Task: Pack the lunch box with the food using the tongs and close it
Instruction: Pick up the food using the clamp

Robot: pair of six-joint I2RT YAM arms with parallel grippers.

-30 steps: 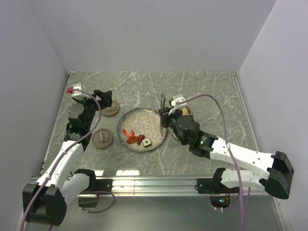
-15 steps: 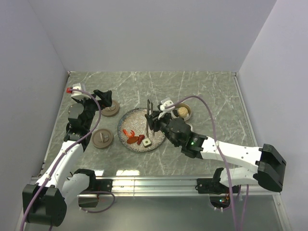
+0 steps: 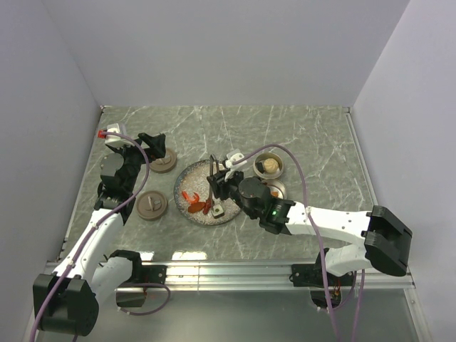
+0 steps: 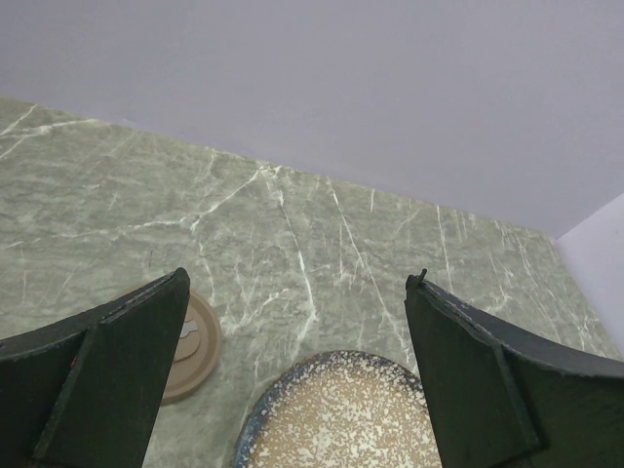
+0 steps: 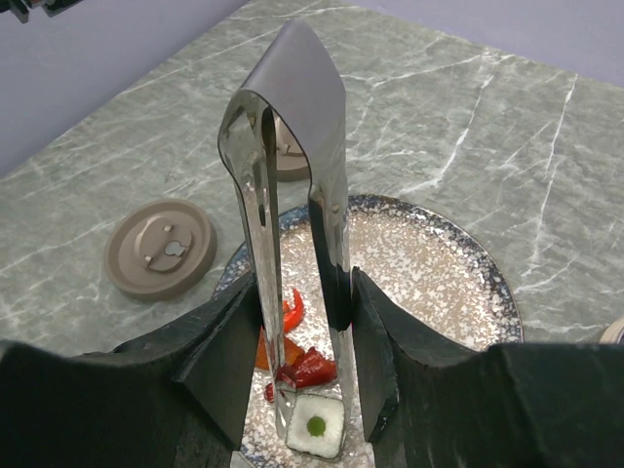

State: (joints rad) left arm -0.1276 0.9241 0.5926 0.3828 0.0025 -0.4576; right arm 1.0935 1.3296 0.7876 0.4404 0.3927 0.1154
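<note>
I have my right gripper (image 5: pixel 304 330) clamped on the slim shiny grey metal tongs (image 5: pixel 292 127), their tips over the white square and red food pieces (image 5: pixel 317 427) on the speckled round plate (image 5: pixel 439 263), while my left gripper (image 4: pixel 292 370) hangs spread wide above the green marble table (image 4: pixel 292 224).

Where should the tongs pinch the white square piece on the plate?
Likely from straight above, across the two sides clear of the red bits: the white square piece lies flat on the plate, green centre up, and the tongs in the right claw hang almost over it.
</note>
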